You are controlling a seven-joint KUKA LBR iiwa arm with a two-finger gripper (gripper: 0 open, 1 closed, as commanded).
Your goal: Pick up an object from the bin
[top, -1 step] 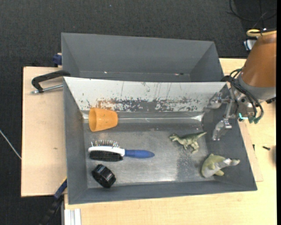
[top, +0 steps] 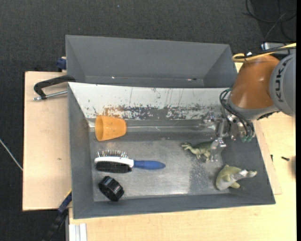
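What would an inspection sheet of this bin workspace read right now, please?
Surface: grey metal bin, floor scuffed, back wall speckled.
Job's things: green toy dinosaur, right of centre, directly at the gripper.
Clutter: orange cup on its side, back left; brush with blue handle, front left; black round thing, front-left corner; pale toy figure, front right. All lie apart.
Grippers: gripper low at the dinosaur's right end; a grasp cannot be confirmed.
Cables: dark cables on the floor, upper right.
Surroundings: dark carpet.
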